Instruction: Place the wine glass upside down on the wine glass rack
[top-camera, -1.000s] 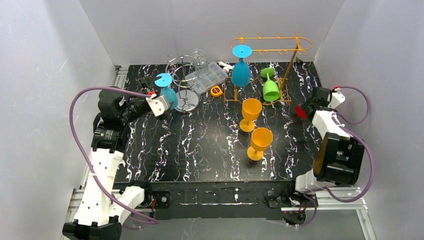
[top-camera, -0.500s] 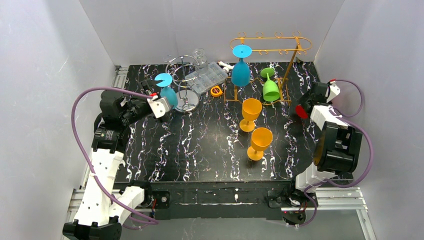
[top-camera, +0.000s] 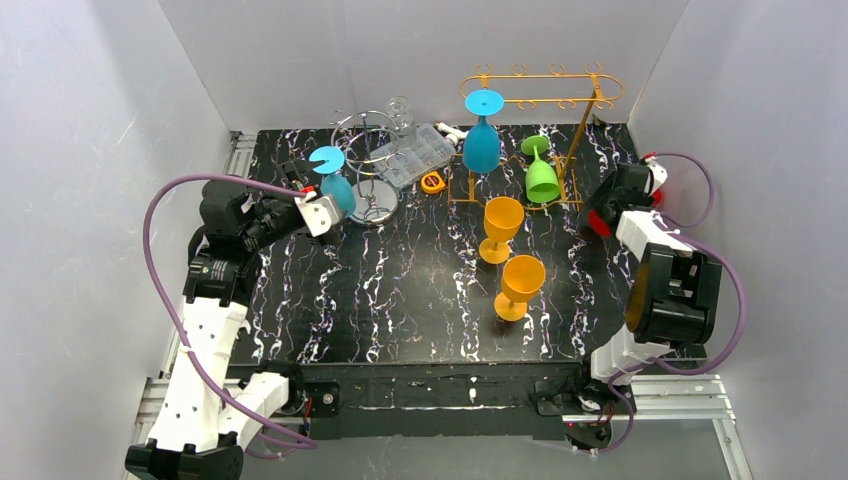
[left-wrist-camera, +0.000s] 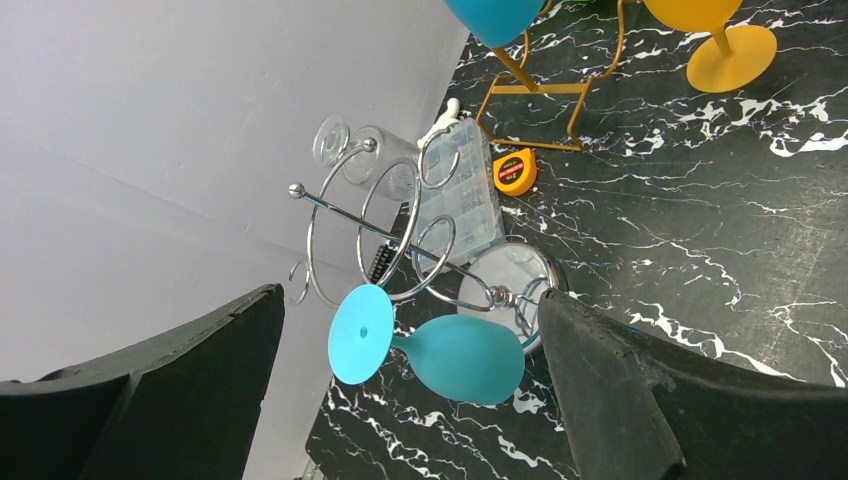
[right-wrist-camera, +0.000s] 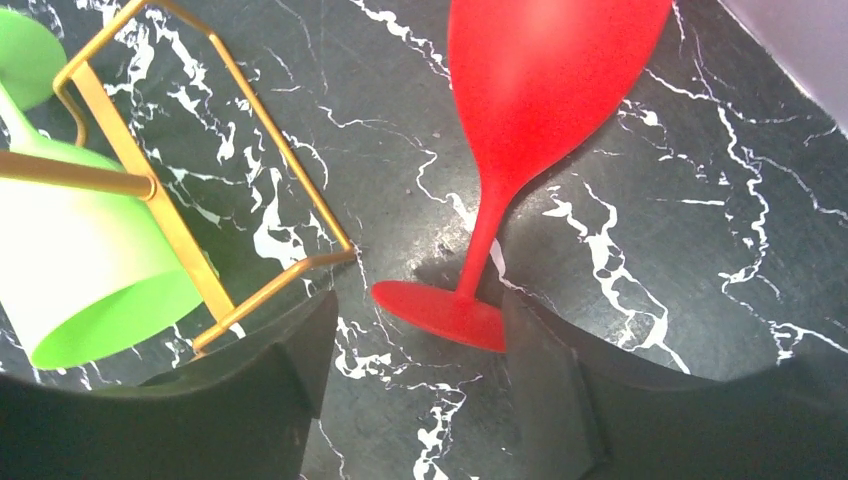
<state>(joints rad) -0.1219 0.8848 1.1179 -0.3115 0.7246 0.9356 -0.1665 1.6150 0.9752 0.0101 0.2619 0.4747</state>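
A teal wine glass (left-wrist-camera: 465, 358) hangs upside down on the silver wire rack (left-wrist-camera: 385, 225), foot (top-camera: 327, 160) upward. My left gripper (left-wrist-camera: 410, 335) is open, its wide jaws standing on either side of the glass without touching it. At the table's right a red wine glass (right-wrist-camera: 540, 70) lies on its side. My right gripper (right-wrist-camera: 418, 335) is open around that glass's foot: the right finger is at its rim, the left finger apart from it. In the top view the red wine glass (top-camera: 600, 224) is mostly hidden under the right gripper (top-camera: 603, 207).
A gold rack (top-camera: 540, 78) at the back holds a blue glass (top-camera: 481, 145) upside down, with a green glass (top-camera: 541, 180) at its foot bar (right-wrist-camera: 170, 225). Two orange glasses (top-camera: 500, 228) (top-camera: 520, 285) stand mid-table. A clear box (top-camera: 415, 152) and a yellow tape measure (top-camera: 433, 182) lie near the silver rack.
My right arm has moved toward the back of the table, closing in on the red glass, and its jaws have narrowed. The left arm has hardly moved.
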